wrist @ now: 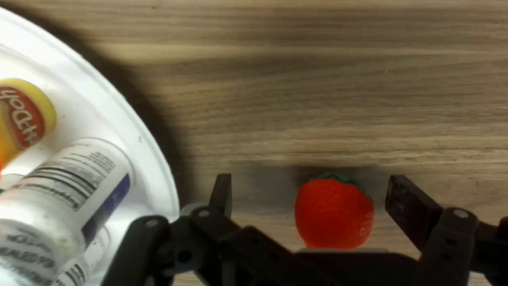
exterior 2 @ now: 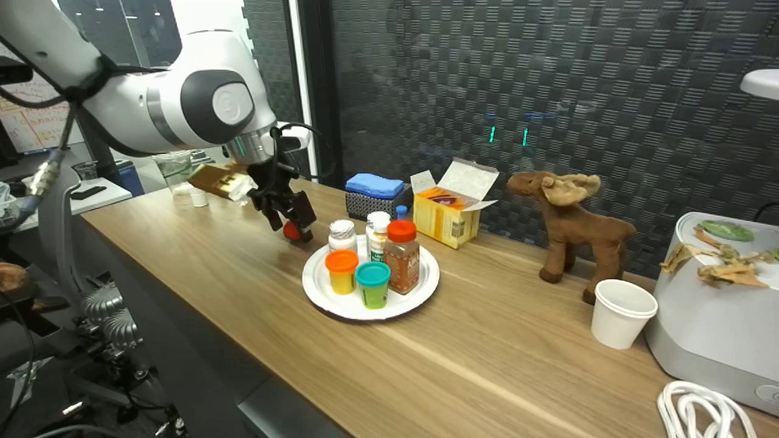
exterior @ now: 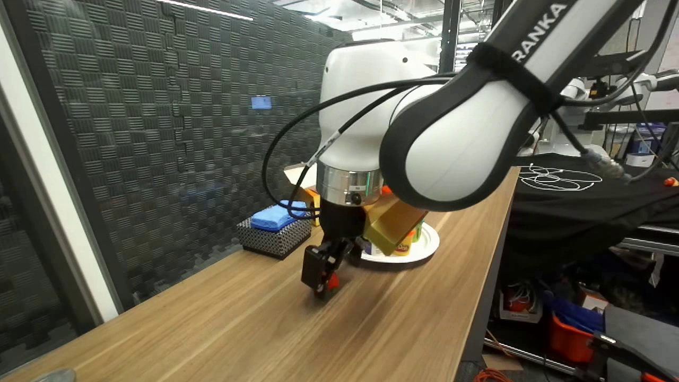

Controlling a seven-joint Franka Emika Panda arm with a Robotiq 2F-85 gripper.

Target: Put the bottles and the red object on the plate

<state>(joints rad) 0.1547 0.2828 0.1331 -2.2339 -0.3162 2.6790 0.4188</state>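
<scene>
Tool (wrist: 309,192) straddles red object (wrist: 334,214) with room; plate edge (wrist: 137,131) near.

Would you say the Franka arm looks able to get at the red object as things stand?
Probably yes: in the wrist view the gripper is open, its jaws on either side of the red object, with nothing visible blocking them; the plate lies outside that gap.

There are two tubs (exterior 2: 373,286), one plate (exterior 2: 315,289), one red strawberry (wrist: 334,213) and at least four bottles (exterior 2: 402,258).

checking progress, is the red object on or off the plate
Off: the wrist view shows the red object on the tabletop, outside the plate.
</scene>
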